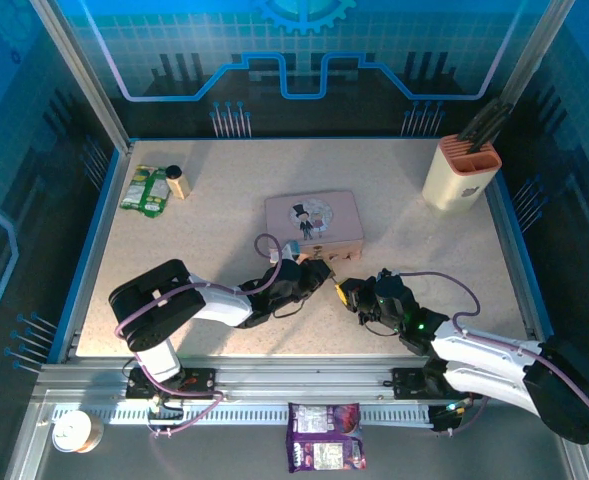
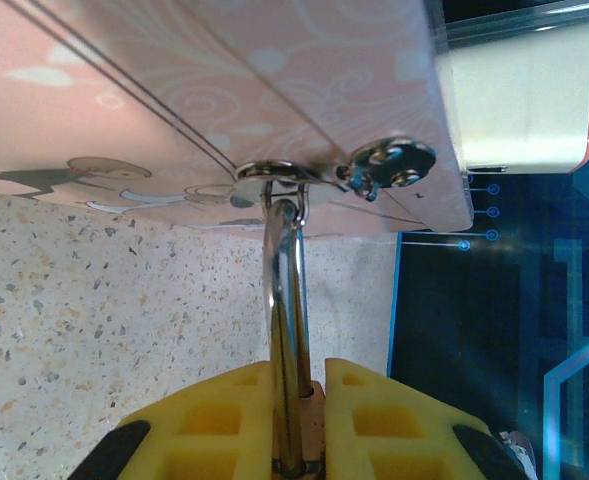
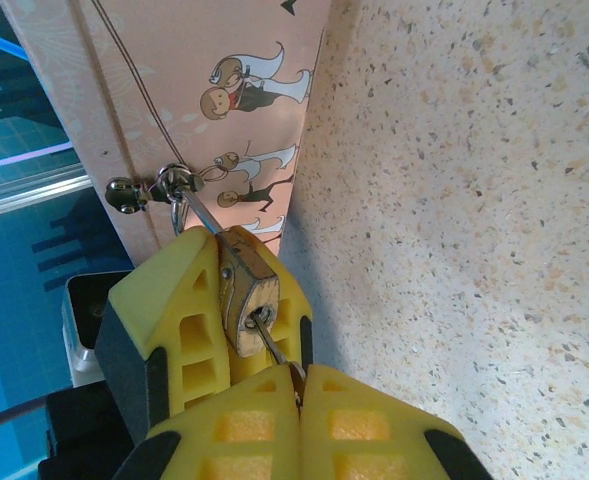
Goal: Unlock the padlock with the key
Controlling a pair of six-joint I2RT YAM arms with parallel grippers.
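Right wrist: key meets padlock.
My left jaws pinch the hard padlock; right jaws clamp its thin (likely slippery) key.

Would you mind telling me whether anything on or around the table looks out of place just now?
One thing: a purple snack bag lies off the table, on the metal frame at its near edge, away from everything else. On the table nothing looks spilled or damaged; the pink tin sits flat.
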